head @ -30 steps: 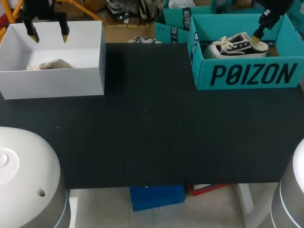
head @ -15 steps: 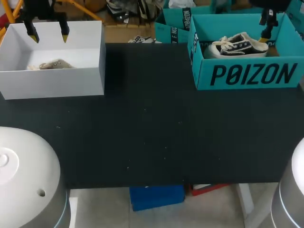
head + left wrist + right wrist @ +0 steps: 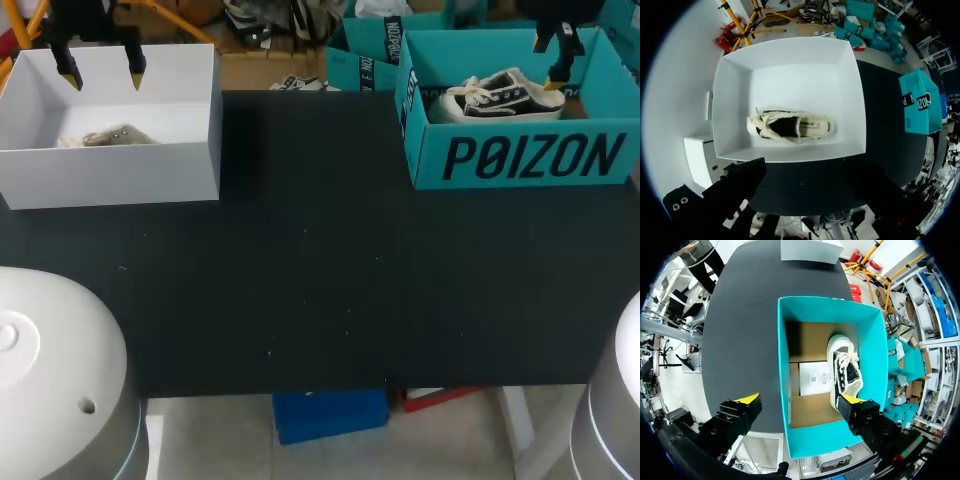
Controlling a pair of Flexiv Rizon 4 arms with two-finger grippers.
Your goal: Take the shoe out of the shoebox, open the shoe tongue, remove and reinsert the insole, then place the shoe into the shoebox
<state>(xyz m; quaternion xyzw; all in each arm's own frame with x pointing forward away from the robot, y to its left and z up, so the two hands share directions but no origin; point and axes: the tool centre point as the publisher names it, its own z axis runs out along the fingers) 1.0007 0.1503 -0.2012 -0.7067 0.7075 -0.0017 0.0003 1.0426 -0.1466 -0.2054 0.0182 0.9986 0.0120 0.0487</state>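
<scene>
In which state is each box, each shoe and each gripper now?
teal shoebox: open, no lid on it.
black shoe: inside the teal shoebox, not gripped.
white box: open, no lid on it.
cream shoe: inside the white box, opening upward.
left gripper: open, empty, above the white box.
right gripper: open, empty, above the teal shoebox.

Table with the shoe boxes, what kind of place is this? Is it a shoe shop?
Probably a robot lab, not a shop. The left gripper hangs over a white box with a pale shoe in it, the right gripper over a teal box with a dark shoe, both on a black table.
</scene>
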